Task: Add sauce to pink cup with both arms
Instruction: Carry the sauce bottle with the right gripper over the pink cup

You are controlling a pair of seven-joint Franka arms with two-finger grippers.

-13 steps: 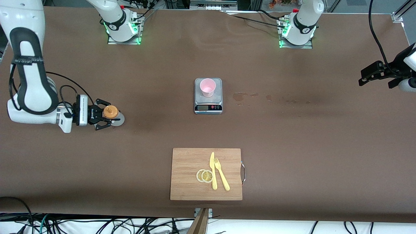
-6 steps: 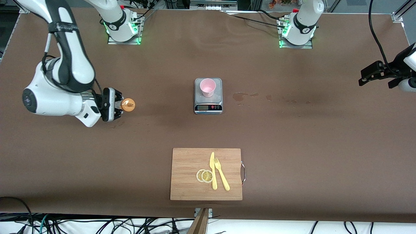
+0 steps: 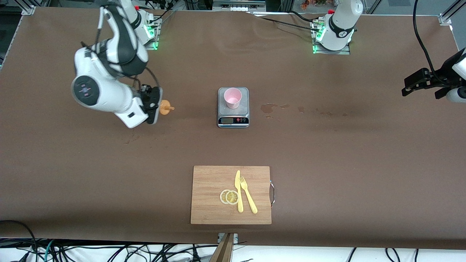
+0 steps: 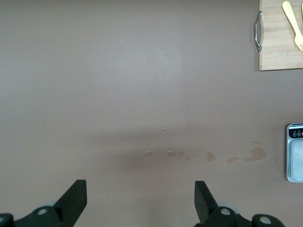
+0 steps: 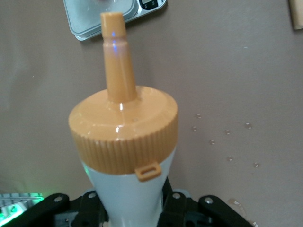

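The pink cup (image 3: 232,97) stands upright on a grey kitchen scale (image 3: 233,122) in the middle of the table. My right gripper (image 3: 156,105) is shut on the whitish body of the sauce bottle (image 5: 128,189) and holds it in the air over bare table, toward the right arm's end from the scale. The bottle's orange cap (image 3: 165,108) and nozzle (image 5: 116,56) point toward the scale (image 5: 90,16). My left gripper (image 3: 409,86) waits open and empty at the left arm's end of the table, and its fingers (image 4: 75,196) stand wide apart over bare table.
A wooden cutting board (image 3: 207,182) with a yellow knife, a fork and two lemon slices lies nearer the front camera than the scale. Wet stains (image 3: 269,108) mark the table beside the scale, toward the left arm's end. The board's metal handle (image 4: 258,30) shows in the left wrist view.
My right arm has lifted the sauce bottle off the table and carried it toward the scale, tipping the nozzle toward the cup. The left arm has not moved.
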